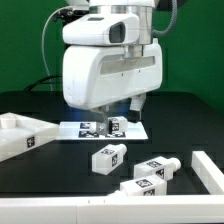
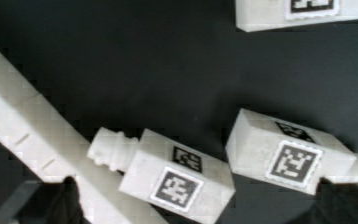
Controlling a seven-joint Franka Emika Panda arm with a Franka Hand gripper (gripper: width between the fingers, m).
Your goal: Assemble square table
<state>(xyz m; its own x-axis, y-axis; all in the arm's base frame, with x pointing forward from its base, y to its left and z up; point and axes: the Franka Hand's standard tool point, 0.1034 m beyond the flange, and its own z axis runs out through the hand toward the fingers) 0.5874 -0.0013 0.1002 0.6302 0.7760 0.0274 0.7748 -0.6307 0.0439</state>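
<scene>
White arm, blocky head.
The arm (image 1: 105,62) is glossy white plastic, boxy with rounded corners. A grey band with a darker inset sits at its twelve o'clock, and black cables (image 1: 50,45) trail off at ten o'clock. The wrist view shows two dark, blurred fingers (image 2: 43,200).

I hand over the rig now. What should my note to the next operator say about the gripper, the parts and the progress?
Gripper: looks open, holds nothing.
Tabletop: at the exterior view's left, partly out of frame; no leg seen on it.
Legs: leg A, leg B and leg C lie loose on the table. The fourth is on the white mat, under the gripper.
Done: nothing joined yet.
Left: fit all four legs.
</scene>
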